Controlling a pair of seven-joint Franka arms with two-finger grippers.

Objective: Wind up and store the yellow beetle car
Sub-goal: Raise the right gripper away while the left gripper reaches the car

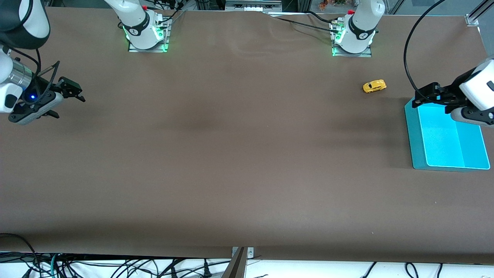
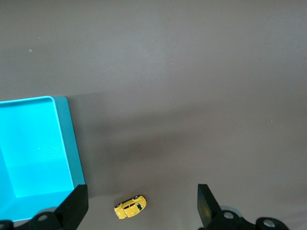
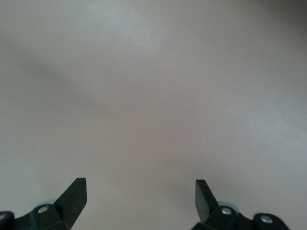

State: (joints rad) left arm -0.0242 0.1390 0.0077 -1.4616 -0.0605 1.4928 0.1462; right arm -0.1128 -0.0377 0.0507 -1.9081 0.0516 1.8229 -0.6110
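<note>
The yellow beetle car (image 1: 374,86) stands on the brown table near the left arm's base, and shows in the left wrist view (image 2: 130,207) between my fingers. My left gripper (image 1: 426,94) is open and empty, up over the edge of the teal tray (image 1: 415,127) that lies toward the car. The tray also shows in the left wrist view (image 2: 67,139). My right gripper (image 1: 71,90) is open and empty at the right arm's end of the table, over bare cloth; in the right wrist view (image 3: 140,191) only its fingers and cloth show.
The brown cloth (image 1: 231,154) covers the whole table. The arm bases (image 1: 144,36) stand at the table's edge farthest from the front camera. Cables hang below the table's edge nearest that camera (image 1: 115,266).
</note>
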